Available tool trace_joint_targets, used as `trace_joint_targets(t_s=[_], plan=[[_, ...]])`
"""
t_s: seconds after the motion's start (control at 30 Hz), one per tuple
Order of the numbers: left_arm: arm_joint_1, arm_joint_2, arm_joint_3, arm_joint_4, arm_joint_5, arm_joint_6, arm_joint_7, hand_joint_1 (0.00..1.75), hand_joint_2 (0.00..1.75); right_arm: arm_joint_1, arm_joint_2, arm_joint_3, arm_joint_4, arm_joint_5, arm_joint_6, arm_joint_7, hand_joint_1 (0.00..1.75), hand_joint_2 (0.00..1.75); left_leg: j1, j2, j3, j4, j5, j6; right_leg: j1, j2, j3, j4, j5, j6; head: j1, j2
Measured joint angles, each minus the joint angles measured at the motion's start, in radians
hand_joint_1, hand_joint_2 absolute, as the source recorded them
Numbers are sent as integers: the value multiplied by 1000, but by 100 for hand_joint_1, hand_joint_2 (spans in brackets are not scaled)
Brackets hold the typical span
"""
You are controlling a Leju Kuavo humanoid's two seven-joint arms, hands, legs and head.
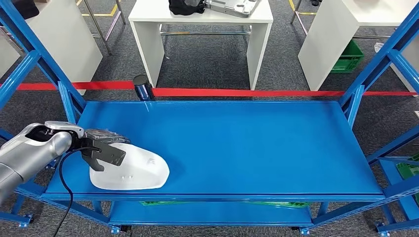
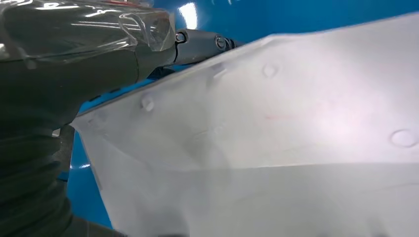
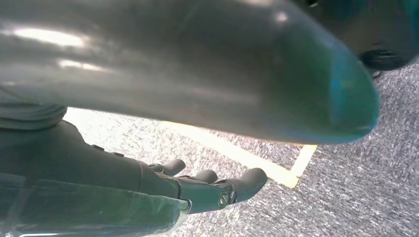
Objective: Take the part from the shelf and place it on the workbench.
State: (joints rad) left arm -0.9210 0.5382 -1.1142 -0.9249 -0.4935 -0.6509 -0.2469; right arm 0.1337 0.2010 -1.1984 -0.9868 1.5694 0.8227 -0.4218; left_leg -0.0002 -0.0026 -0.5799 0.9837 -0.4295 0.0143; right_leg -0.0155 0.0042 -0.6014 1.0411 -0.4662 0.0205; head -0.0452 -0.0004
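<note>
Left robot hand [image 1: 101, 150] on white part [image 1: 133, 170], wrist view shows dimples

White part [image 1: 133, 170] on blue shelf [image 1: 247, 143]; red floor tape [image 1: 247, 92]; dark left robot hand [image 1: 101, 150]

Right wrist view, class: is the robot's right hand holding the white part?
No: the right hand hangs above grey carpet with its fingers extended and nothing in them, while the white part lies on the blue shelf.
</note>
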Motion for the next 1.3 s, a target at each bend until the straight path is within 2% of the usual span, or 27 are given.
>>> trace_joint_targets(t_s=[0.03,0.07,0.17,0.23,0.3,0.33,0.37,0.4,0.47,0.5,0.53,0.6,0.67,0.7,0.73,0.8,0.83,0.87,0.9,0.93,0.97,1.03,1.07,1.13,1.2,1.23,1.3], plan=[[-1,1,-1,0,2,0,0,163,175,0,-1,0,0,0,0,-1,0,0,-2,0,-2,3,-2,-4,2,0,15,-30,9,-7,0,0],[-1,1,-3,1,3,1,0,172,175,0,-1,0,0,0,0,-2,0,0,-3,0,-4,5,-3,-9,4,0,19,-38,11,-15,-1,0],[-2,4,-8,2,6,1,-2,175,175,1,-2,0,0,0,0,-5,0,0,2,0,-13,20,-15,-21,0,1,21,-41,17,-32,-2,0],[-4,7,-10,2,9,2,-3,175,175,0,-3,0,0,0,-1,-6,0,0,6,1,-50,102,-65,-32,-5,1,23,-43,18,-38,-3,0],[-3,9,-15,2,10,2,-4,175,175,1,-4,0,1,0,-1,-8,0,0,9,1,-113,241,-127,-40,-5,1,22,-43,18,-40,-5,0],[-1,9,-18,2,11,2,-4,175,175,2,-4,0,1,0,-1,-8,0,0,10,1,-137,291,-142,-42,-4,1,22,-42,17,-40,-5,0],[0,9,-21,3,11,2,-4,175,175,2,-4,0,1,0,-1,-8,0,0,11,1,-145,305,-137,-42,-4,1,23,-42,17,-40,-5,0],[0,9,-23,3,11,2,-4,175,175,2,-4,0,2,0,-1,-8,0,0,11,1,-131,275,-112,-40,-4,1,25,-42,17,-40,-5,0],[-4,10,-23,3,11,2,-5,175,175,2,-4,0,2,0,-1,-8,0,0,10,1,-61,131,-43,-30,-2,2,28,-43,16,-40,-4,0],[-6,11,-23,3,11,3,-5,175,175,1,-3,0,2,0,-1,-8,0,0,7,1,-28,66,-21,-25,1,2,28,-42,16,-39,-4,0],[-9,11,-23,3,11,3,-6,175,175,1,-3,1,2,0,-1,-8,0,0,5,1,-7,25,-12,-21,3,2,26,-42,16,-37,-4,0],[-11,12,-23,3,12,3,-6,175,175,2,-3,1,2,0,-1,-8,0,0,0,1,1,9,-12,-15,6,2,22,-44,18,-29,-4,0],[-12,12,-23,3,12,3,-6,175,175,4,-3,1,2,0,-1,-9,0,0,4,2,5,-3,-5,-4,6,1,18,-40,14,-21,-3,0],[-14,11,-22,3,13,3,-6,175,175,4,-3,1,2,0,-1,-9,0,0,7,2,8,-10,0,2,7,1,8,-21,3,-19,-2,0],[-16,10,-22,3,13,3,-6,175,175,4,-3,1,2,0,-1,-9,0,0,9,3,11,-16,4,7,7,0,-13,23,-19,-20,-1,0],[-19,8,-23,3,13,5,-6,175,175,4,-3,0,3,0,-1,-10,0,0,7,3,9,-16,5,11,6,0,-79,160,-74,-24,-1,0],[-18,7,-24,3,13,9,-6,175,175,4,-3,-1,3,0,0,-10,0,0,6,3,8,-16,5,11,5,0,-109,221,-93,-22,-1,0],[-17,6,-25,3,13,14,-6,175,175,4,-3,-2,4,0,0,-10,0,0,6,2,8,-15,5,11,5,0,-123,248,-98,-18,-1,0],[-17,5,-25,4,13,21,-7,175,175,4,-3,-3,4,0,1,-10,0,0,6,2,7,-14,5,11,3,0,-116,234,-87,-10,-1,0],[-17,4,-25,4,13,30,-7,175,175,4,-3,-4,4,0,2,-11,0,0,6,1,7,-12,4,10,2,0,-88,177,-63,-2,-1,0],[-17,3,-24,4,14,39,-7,175,175,4,-3,-5,3,0,3,-11,0,0,6,0,7,-8,3,7,0,-1,-49,98,-35,3,0,0],[-17,1,-23,4,17,55,-8,175,175,3,-3,-8,2,0,6,-11,0,0,2,-2,3,1,-2,-1,0,-1,12,-20,5,-2,-1,0],[-17,0,-23,3,18,59,-8,175,175,3,-2,-9,2,0,8,-11,0,0,0,-2,1,4,-4,-6,2,0,23,-40,11,-9,-2,0],[-17,-2,-22,3,21,62,-8,175,175,3,-2,-11,1,0,11,-11,0,0,1,-3,-1,5,-4,-14,4,0,22,-41,15,-23,-2,0],[-17,-2,-22,3,21,63,-8,175,175,4,-1,-11,0,0,13,-11,0,0,4,-2,-12,27,-21,-23,0,1,24,-43,18,-33,-3,0],[-17,-2,-21,3,21,64,-8,175,175,4,0,-12,0,0,13,-11,0,0,6,-2,-29,64,-45,-29,-3,1,25,-44,19,-37,-4,0],[-14,-2,-22,4,21,67,-8,175,175,4,0,-12,0,0,13,-11,0,0,10,-1,-88,196,-111,-39,-4,1,24,-44,19,-42,-5,0]])
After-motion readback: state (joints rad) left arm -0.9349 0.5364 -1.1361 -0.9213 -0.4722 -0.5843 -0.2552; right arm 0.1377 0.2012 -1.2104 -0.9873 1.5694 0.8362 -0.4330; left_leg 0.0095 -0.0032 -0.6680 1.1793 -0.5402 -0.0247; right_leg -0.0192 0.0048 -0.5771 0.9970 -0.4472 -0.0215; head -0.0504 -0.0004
